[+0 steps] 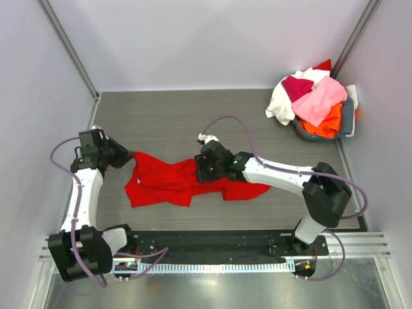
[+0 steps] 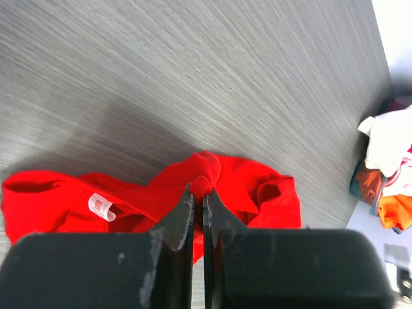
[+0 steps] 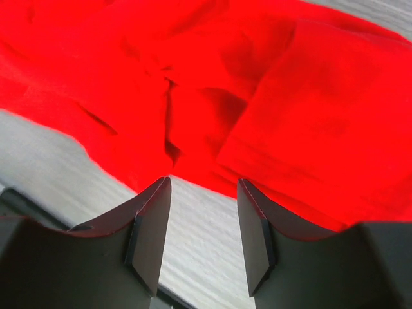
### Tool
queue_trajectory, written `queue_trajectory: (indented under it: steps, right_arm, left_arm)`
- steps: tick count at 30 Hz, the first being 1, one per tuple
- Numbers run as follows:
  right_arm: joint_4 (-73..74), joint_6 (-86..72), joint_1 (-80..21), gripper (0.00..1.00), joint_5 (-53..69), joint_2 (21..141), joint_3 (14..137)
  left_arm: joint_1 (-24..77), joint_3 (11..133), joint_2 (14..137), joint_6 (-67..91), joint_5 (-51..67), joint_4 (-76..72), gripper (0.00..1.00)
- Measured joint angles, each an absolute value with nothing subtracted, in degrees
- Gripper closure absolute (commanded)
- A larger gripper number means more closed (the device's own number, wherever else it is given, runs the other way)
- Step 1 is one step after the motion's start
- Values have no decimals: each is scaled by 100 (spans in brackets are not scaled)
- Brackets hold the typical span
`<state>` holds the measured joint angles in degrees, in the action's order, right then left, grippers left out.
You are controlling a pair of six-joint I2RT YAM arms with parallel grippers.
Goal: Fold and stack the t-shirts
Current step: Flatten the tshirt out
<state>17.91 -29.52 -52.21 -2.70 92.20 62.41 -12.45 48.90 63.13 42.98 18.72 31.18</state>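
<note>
A bright red t-shirt point(image 1: 174, 183) lies crumpled on the grey table, left of centre. My left gripper point(image 1: 131, 156) is at its upper left corner, shut on a pinch of the red cloth point(image 2: 201, 185); a white label point(image 2: 100, 206) shows on the shirt. My right gripper point(image 1: 201, 172) is open over the shirt's middle, its fingers point(image 3: 151, 222) just above the table at the edge of the red cloth point(image 3: 257, 96), holding nothing. More t-shirts, pink point(image 1: 320, 100), white point(image 1: 280, 103), magenta point(image 1: 297, 85) and orange point(image 1: 326, 123), are piled at the far right.
The pile sits in a grey basket point(image 1: 348, 120) in the table's far right corner, also seen in the left wrist view point(image 2: 386, 167). White walls close in the table on three sides. A metal rail point(image 1: 219, 264) runs along the near edge.
</note>
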Motion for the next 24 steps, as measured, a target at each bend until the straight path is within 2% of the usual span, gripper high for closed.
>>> queue_trajectory:
  steps: [7,18,19,20,22,24]
  right_arm:
    - [2204,-3170,-5599,52,-1212,10149,7054]
    - [2665,-3341,-5686,55,-2018,10711,7306]
    - [2679,-3341,-5684,58,-2036,10728,7308]
    - [2700,-3341,-5684,66,-2049,10731,7308]
    - [2727,-3334,-5684,88,-2073,10731,7308]
    - [2740,-3332,-5684,96,-2095,10731,7310]
  left_arm:
    - [-1253,4960,6479,4278,1966,3083,100]
    - [-1278,4963,6598,4281,2206,3020,100]
    - [-1280,4967,6598,4278,2209,3022,100]
    - [-1280,4971,6598,4278,2209,3015,100]
    - [-1282,4978,6598,4278,2209,3015,100]
    - [-1284,4989,6598,4278,2206,3020,100]
